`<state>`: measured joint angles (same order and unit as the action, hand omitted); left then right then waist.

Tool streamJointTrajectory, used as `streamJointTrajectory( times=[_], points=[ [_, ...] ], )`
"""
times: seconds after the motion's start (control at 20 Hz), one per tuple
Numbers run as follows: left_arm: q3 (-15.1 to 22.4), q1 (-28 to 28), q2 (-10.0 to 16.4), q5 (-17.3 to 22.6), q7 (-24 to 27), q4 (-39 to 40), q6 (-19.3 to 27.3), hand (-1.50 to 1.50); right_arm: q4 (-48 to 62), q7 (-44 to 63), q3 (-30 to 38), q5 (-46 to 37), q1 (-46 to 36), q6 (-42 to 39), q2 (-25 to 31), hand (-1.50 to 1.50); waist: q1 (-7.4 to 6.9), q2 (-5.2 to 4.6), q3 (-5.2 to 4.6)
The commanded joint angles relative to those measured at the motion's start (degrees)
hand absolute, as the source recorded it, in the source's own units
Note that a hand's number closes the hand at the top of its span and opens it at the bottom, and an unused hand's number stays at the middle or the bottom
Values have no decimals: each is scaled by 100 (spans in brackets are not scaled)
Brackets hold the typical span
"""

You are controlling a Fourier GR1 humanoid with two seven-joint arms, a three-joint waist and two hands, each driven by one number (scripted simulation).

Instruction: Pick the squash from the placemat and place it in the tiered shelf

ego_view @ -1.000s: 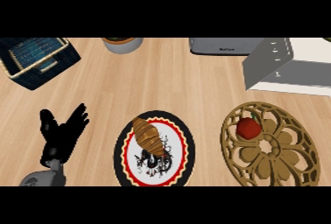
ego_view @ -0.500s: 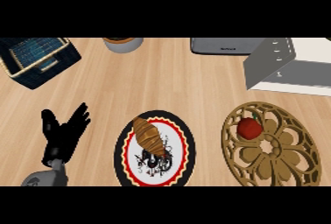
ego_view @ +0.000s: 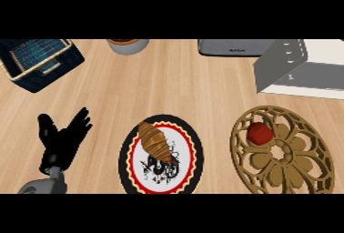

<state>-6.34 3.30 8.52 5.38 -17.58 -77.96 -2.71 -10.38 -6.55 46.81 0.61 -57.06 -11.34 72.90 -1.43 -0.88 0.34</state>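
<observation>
head view | squash (ego_view: 156,139) on placemat (ego_view: 125,157) | left robot hand (ego_view: 60,146) fingers spread

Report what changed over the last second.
Nothing visibly changed. The left hand stays open at the lower left, the squash still lies on its placemat, and the shelf is where it was.

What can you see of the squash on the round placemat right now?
The squash is an elongated, brown-orange thing with darker bands across its body. It lies on its side, angled from upper left to lower right, on the upper left part of the round placemat, which has a black rim, a red ring and a white patterned centre. Only the placemat touches it. The left hand rests open to its left, apart from it.
</observation>
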Motion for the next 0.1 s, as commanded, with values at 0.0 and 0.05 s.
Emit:
streamJointTrajectory(
  times=[0.0,0.05],
  points=[
    [-25,232,-61,-21,18,189,86,0,160,-264,217,193,495,-457,181,-150,45,-23,7],
    [10,164,-40,-49,-56,-10,110,0,141,-80,210,206,438,-652,327,-150,-3,-10,7]
  ],
)
